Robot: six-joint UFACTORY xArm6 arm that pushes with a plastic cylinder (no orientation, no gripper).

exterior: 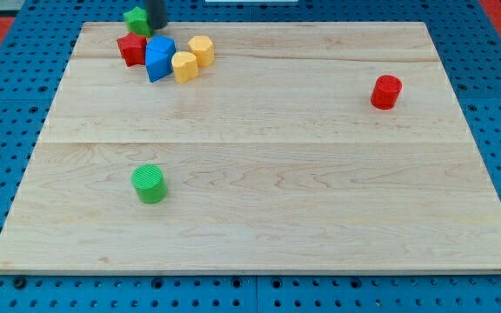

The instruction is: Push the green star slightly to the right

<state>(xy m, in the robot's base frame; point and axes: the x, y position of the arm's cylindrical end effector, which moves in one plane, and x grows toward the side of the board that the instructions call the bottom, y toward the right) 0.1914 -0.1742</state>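
Note:
The green star (pixel 136 20) sits at the board's top edge, at the view's upper left. My tip (pixel 156 26) is right beside it, on its right side, touching or nearly touching it. The dark rod rises out of the view's top. Just below the star lie a red star (pixel 131 49), a blue block (pixel 158 58) and two yellow blocks (pixel 185 66) (pixel 202 49), all close together.
A green cylinder (pixel 150 183) stands at the lower left of the wooden board (pixel 259 191). A red cylinder (pixel 386 91) stands at the right. A blue pegboard surrounds the board.

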